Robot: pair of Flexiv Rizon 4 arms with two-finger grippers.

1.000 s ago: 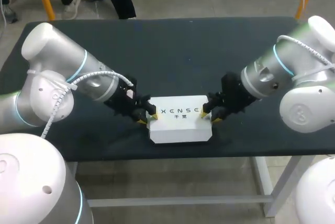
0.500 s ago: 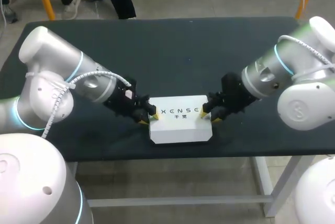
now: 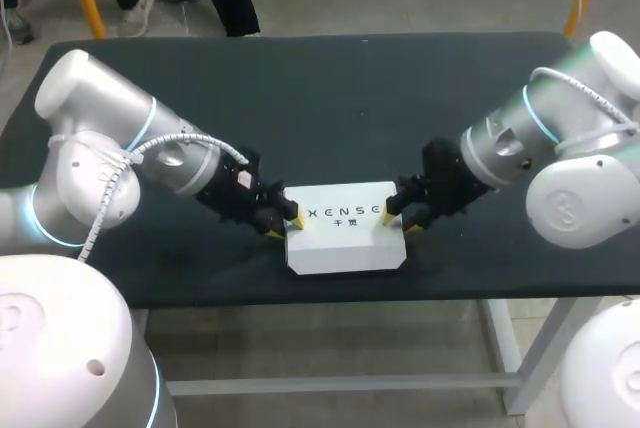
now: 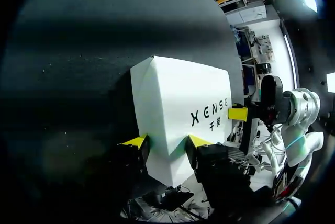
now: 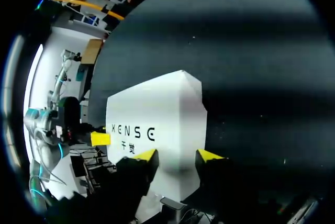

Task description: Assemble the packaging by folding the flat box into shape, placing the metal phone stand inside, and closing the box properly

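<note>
Box: a white box (image 3: 345, 238), closed and lying flat with its printed top up.
Where it sits: on the table's front strip, close to the near edge and about midway between the left and right edges, long side running along that edge.
Table: a dark table (image 3: 330, 88); the box is well apart from its far edge and from both far corners.
Left arm: the left arm (image 3: 150, 163) comes in from the left side, slanting low over the table toward the box's left end.
Left gripper: the left gripper (image 3: 285, 228) is at the box's left end. Its jaws are spread. From above, one yellow tip lies on the box's top just inside the left edge, and the other sits just off the left side, about midway along it. In its own wrist view, the white end of the box fills the gap between the two tips. I cannot tell from here whether the outer tip presses on the box.
Right arm: the right arm (image 3: 530, 138) comes in from the right side, also low, aimed at the box's right end.
Right gripper: the right gripper (image 3: 398, 223) mirrors the other. Its jaws are spread, with one tip on the top near the right edge and the other just beside the right side, about midway along it. Its wrist view shows the box's end running in between the tips.
Across the box: the two grippers face each other with the box between them. Each wrist view catches the other gripper's yellow tip at the far end of the box.
</note>
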